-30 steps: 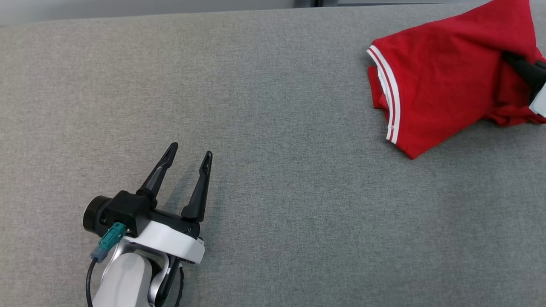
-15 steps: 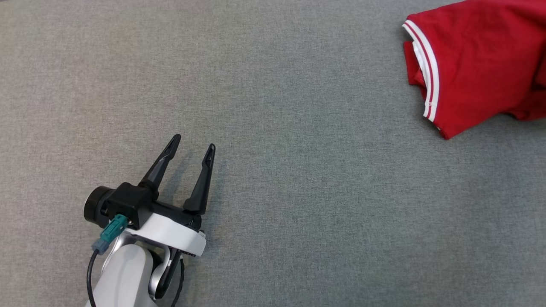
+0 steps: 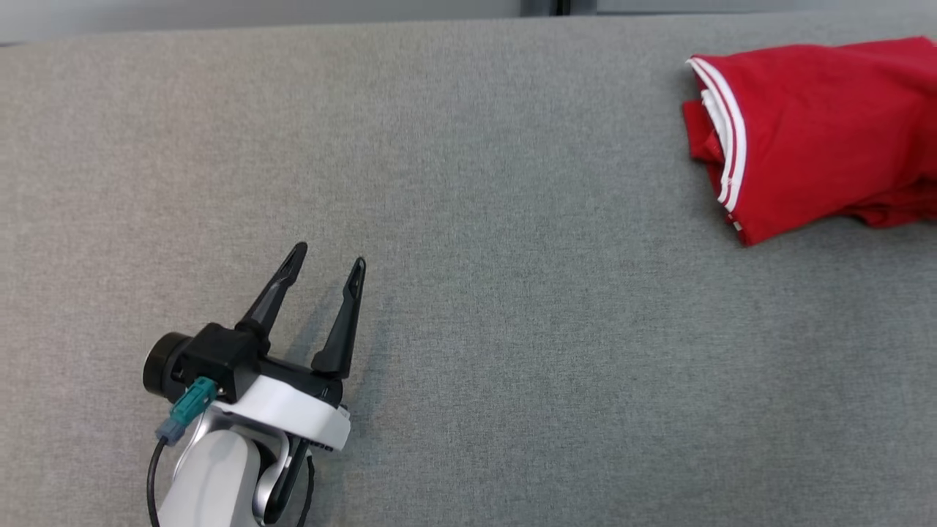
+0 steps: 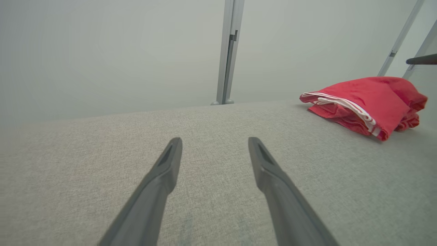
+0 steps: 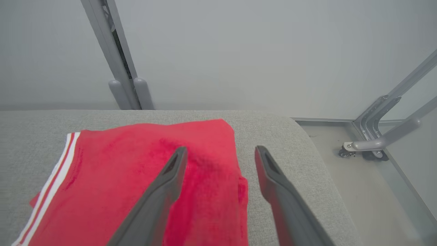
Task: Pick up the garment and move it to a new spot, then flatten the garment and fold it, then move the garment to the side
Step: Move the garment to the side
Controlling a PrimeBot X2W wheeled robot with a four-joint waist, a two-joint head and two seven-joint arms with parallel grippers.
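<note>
1. Red shirt [image 3: 820, 124] lies bunched (white-striped trim showing) at the far right of the grey fabric surface [image 3: 468, 219].
2. Left gripper [image 3: 329, 255]: jaws wide, empty, well apart from it.
3. Right gripper [image 5: 221, 149]: jaws wide, empty, above the shirt.

Right gripper [image 5: 220, 149]: has let go of red shirt [image 3: 820, 132], fingers now spread above it. Shirt no longer tented up; settled into low folded heap, far right of table [image 3: 468, 219].

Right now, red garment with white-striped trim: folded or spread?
Folded. The red garment with white-striped trim lies in a compact layered stack on the grey fabric surface, its striped edges doubled over.
</note>
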